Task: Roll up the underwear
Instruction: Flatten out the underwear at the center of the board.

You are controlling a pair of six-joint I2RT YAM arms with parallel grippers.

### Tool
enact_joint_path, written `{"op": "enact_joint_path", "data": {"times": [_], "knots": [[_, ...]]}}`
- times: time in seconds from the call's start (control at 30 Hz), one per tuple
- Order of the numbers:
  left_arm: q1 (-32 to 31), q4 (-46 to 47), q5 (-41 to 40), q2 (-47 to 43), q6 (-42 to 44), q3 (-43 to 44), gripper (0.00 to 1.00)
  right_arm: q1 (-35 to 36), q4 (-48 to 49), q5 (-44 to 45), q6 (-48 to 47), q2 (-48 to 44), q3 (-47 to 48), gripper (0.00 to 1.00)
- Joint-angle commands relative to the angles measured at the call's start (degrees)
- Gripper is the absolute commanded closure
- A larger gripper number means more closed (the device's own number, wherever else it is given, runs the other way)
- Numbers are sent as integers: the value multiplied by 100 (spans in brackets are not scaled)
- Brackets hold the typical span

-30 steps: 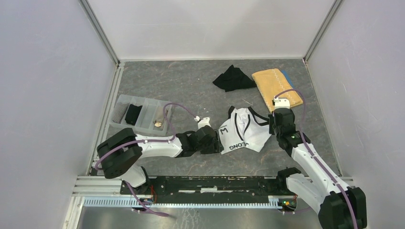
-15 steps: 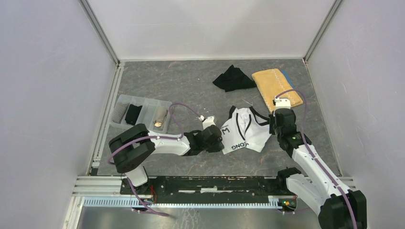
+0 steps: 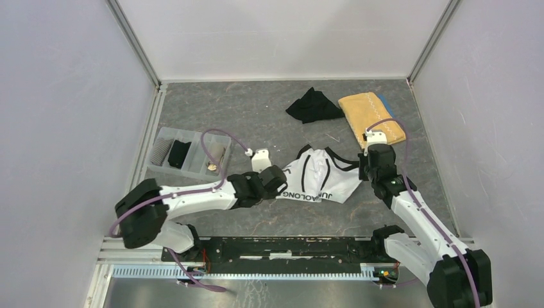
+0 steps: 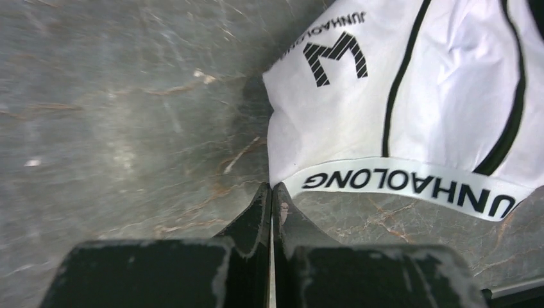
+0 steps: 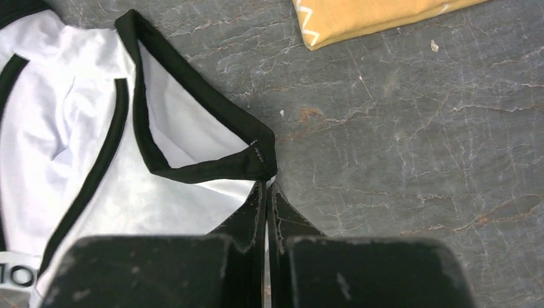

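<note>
Two grippers act on one garment at this step. Observe that the white underwear (image 3: 319, 179) lies spread on the table (image 3: 237, 109) between the two arms, slightly right of centre. Its lettered waistband runs along the near edge and its black-trimmed leg openings face the far side. Check the left gripper (image 3: 278, 184): its jaws are clenched. In the left wrist view the left corner of the waistband runs into the seam between the fingertips (image 4: 260, 205), so you can read this as a pinch on the white underwear. Check the right gripper (image 3: 364, 168): its jaws are likewise pressed together. The right wrist view shows the black hem at the garment's right corner caught at their tips. Both grippers sit a little above the table, one at each end of the garment, and the cloth between them lies nearly flat with a few soft folds. Locate the black underwear (image 3: 313, 106) as a crumpled heap on the far side of the table, just beside the yellow towel (image 3: 372, 117), which lies folded at the far right. Locate the clear tray (image 3: 195, 133) at the left; it holds a striped roll (image 3: 160, 151), a black roll (image 3: 178, 153) and a beige roll (image 3: 215, 155) in separate compartments.
</note>
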Motion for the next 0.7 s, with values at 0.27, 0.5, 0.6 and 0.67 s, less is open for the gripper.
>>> {"op": "enact_joint_path", "data": {"times": [0.27, 0.5, 0.6, 0.67], "knots": [[143, -1112, -910, -1267, 307, -303, 98, -13, 17, -554, -351, 1263, 878, 81], [142, -1069, -783, -1169, 248, -393, 98, -16, 31, -1568, 227, 472, 74, 42], [146, -979, -737, -1172, 248, -473, 98, -11, -249, -2167, 495, 235, -151, 39], [144, -956, -709, -1169, 257, -484, 98, -17, -315, -2432, 685, -12, -391, 38]]}}
